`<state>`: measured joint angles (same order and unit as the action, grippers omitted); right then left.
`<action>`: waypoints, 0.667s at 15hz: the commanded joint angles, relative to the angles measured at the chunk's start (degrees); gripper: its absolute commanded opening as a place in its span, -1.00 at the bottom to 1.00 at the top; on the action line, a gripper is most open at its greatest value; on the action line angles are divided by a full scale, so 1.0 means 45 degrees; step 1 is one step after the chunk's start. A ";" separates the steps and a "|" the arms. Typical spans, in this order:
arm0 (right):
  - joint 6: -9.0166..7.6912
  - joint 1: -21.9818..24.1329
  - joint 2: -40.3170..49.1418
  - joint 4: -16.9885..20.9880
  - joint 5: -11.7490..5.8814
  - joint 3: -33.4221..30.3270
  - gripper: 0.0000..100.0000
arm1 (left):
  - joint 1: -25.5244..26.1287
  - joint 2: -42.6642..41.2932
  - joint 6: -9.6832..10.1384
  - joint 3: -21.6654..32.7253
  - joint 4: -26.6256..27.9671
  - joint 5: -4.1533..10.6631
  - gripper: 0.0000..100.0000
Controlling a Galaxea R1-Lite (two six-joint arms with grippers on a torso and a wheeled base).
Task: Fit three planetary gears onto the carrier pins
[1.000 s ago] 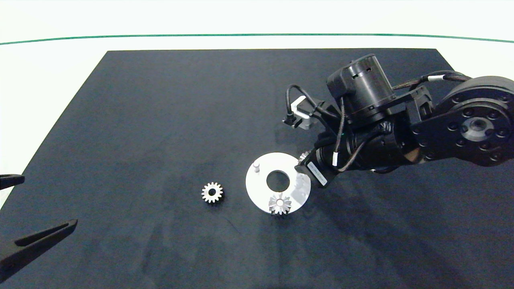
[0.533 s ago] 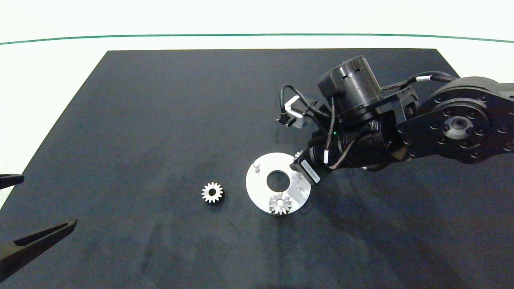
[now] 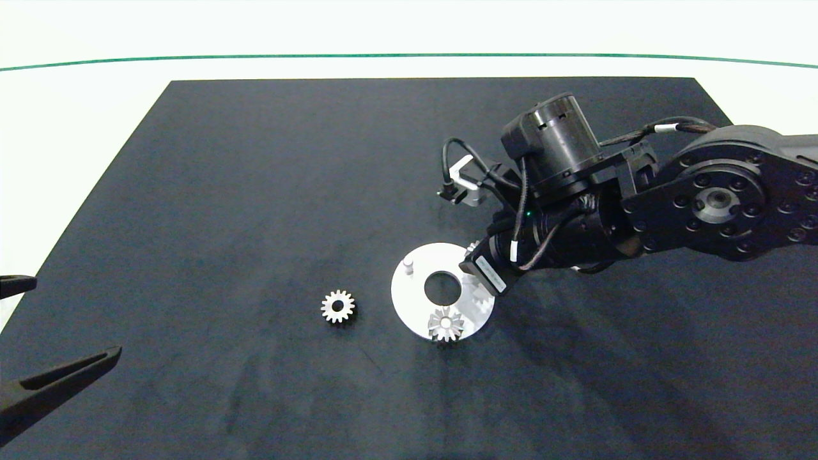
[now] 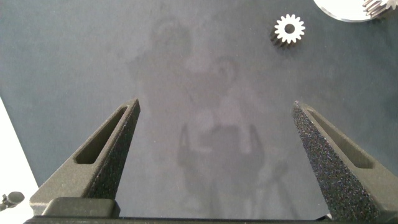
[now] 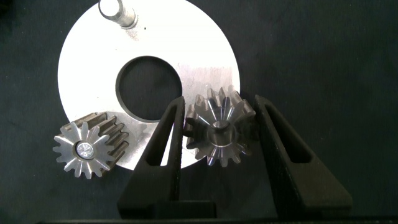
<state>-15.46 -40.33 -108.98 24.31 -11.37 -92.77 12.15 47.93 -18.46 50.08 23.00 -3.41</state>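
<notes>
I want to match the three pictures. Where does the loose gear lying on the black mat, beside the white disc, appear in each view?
Head view: the loose gear lies flat on the black mat, apart from the white disc, on its side toward the left gripper.
Left wrist view: the same gear lies far beyond the open gripper.
Right wrist view: not in it.
Shared landmark: the white disc.

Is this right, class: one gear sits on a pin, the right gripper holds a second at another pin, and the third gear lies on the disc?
Not quite. The third gear lies on the dark mat, off the disc, as the head view shows. The rest holds: one gear sits on a pin, and the right gripper has a second gear between its fingers at another.
</notes>
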 commanded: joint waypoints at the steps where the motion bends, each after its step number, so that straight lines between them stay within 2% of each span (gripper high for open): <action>1: -0.0022 0.0016 -0.0020 0.0028 -0.0012 -0.0009 -0.86 | 0.0014 -0.0007 -0.0020 0.0004 0.0025 -0.0003 1.00; 2: -0.0022 0.0016 -0.0020 0.0028 -0.0012 0.0010 -0.86 | 0.0014 -0.0007 -0.0020 0.0004 0.0025 -0.0003 1.00; 3: -0.0022 0.0016 -0.0020 0.0028 -0.0031 0.0010 1.00 | 0.0014 -0.0007 -0.0020 0.0004 0.0025 -0.0003 1.00; 10: -0.0022 0.0036 -0.0078 0.0028 -0.0012 -0.0009 1.00 | 0.0014 -0.0007 -0.0020 0.0004 0.0025 -0.0003 1.00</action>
<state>-15.46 -40.13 -109.24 24.27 -11.37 -92.78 12.23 47.92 -18.46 50.10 23.00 -3.41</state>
